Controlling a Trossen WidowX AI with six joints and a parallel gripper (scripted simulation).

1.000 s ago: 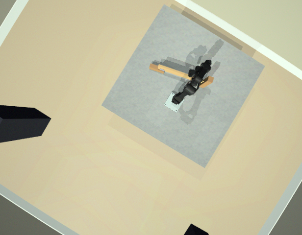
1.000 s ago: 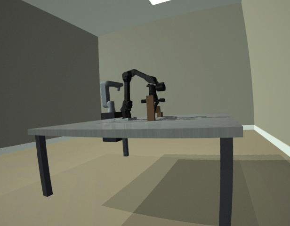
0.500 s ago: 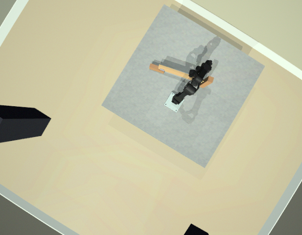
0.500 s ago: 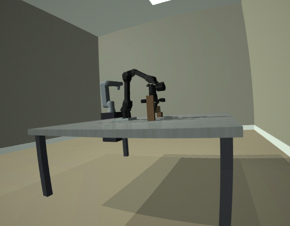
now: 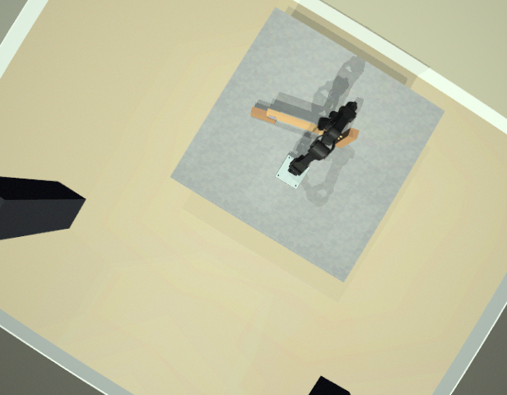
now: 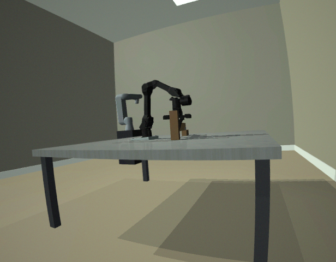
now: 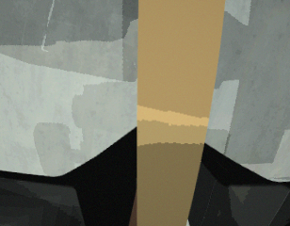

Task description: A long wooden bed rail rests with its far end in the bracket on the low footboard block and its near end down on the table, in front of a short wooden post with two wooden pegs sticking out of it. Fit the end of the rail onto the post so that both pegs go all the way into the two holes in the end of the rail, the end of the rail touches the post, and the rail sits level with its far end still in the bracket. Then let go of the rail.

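Grey square bench (image 5: 253,195) (image 6: 156,153) carries all | long tan wooden rail (image 5: 293,121) (image 7: 175,71): one end at the low brown footboard block (image 5: 262,114) (image 6: 185,132), other toward the post | upright brown wooden post (image 5: 348,137) (image 6: 174,125): landmark, seating of rail on it I cannot tell | black fingers: closed on the rail, near the post

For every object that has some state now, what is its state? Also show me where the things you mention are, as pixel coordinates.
Hand (image 7: 158,135): closed on the rail.
Rail (image 5: 293,121) (image 7: 175,71): gripped; whether level, cannot tell.
Post (image 5: 349,137) (image 6: 174,125): upright on the table.
Footboard block (image 5: 258,113) (image 6: 185,132): standing on the table.
Arm (image 5: 319,149) (image 6: 147,104): bent over, reaching down.
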